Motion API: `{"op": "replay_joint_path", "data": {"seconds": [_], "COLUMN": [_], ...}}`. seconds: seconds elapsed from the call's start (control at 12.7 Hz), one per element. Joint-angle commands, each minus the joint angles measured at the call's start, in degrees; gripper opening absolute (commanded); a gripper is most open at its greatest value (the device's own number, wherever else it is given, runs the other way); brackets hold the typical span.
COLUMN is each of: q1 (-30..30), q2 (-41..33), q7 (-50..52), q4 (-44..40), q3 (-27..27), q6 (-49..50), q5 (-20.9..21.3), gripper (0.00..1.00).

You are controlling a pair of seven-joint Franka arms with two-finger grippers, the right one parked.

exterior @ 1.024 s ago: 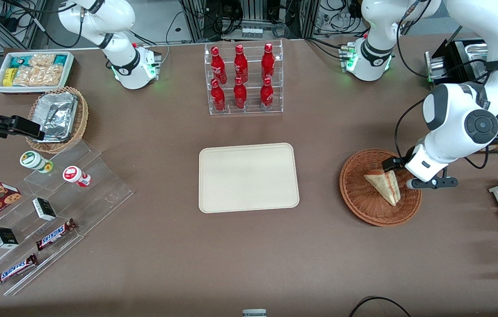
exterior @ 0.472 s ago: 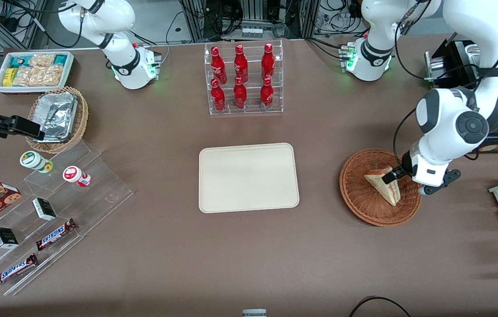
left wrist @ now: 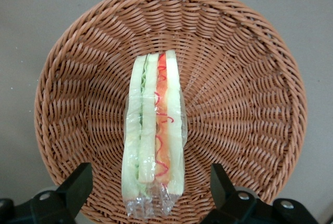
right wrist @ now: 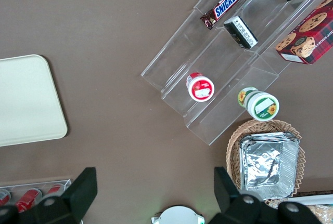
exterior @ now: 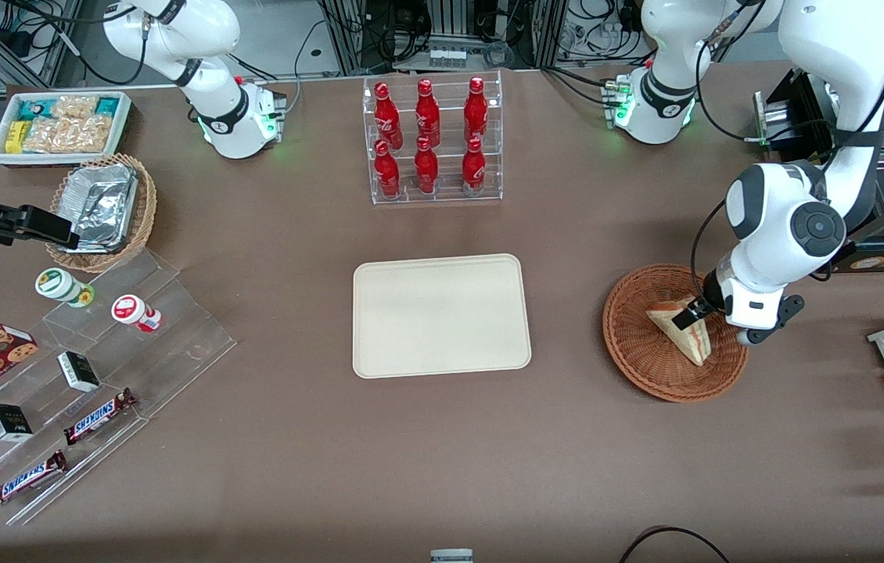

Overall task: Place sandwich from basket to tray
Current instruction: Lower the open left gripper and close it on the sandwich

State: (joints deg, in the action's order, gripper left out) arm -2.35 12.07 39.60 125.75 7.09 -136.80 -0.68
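Brown table (exterior: 270, 469): sandwich (left wrist: 154, 141) between spread pincer (left wrist: 148, 195) fingers (left wrist: 78, 182)

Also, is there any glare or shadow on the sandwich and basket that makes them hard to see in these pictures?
Left wrist view: the sandwich is evenly lit, with only slight shine on its clear wrap; the basket weave is sharp. Front view: the arm casts a soft shadow on the table near the basket, and the gripper, jaws open, hides part of the sandwich.

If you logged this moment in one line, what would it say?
phase: reaching | gripper: open, above basket, jaws either side of sandwich | sandwich: in basket, not gripped | tray: empty
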Motion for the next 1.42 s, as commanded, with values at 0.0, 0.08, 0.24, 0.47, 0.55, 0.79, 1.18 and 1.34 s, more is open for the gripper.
{"op": "replay_joint_path", "data": {"seconds": [0.0, 0.08, 0.24, 0.47, 0.55, 0.79, 1.18, 1.34], "q1": [0.24, 0.24, 0.24, 0.24, 0.24, 0.33, 0.50, 1.20], "q2": [1.28, 1.46, 2.34, 3.92, 4.36, 4.54, 1.20, 0.59], "q7": [1.79, 2.14, 2.93, 3.73, 3.90, 6.19, 4.18, 3.29], "q4": [0.20, 0.20, 0.11, 0.11, 0.11, 0.11, -1.72, -4.53], "q3": [-0.15, -0.15, -0.06, -0.06, -0.06, -0.06, 0.20, 1.51], "q6": [-1.01, -1.10, -1.19, -2.15, -2.42, -2.33, 4.32, 9.33], "q5": [-0.19, -0.19, -0.19, -0.19, -0.19, -0.11, 1.03, 1.83], "gripper": [1.00, 1.00, 1.00, 0.98, 0.90, 0.11, 0.00, 0.00]}}
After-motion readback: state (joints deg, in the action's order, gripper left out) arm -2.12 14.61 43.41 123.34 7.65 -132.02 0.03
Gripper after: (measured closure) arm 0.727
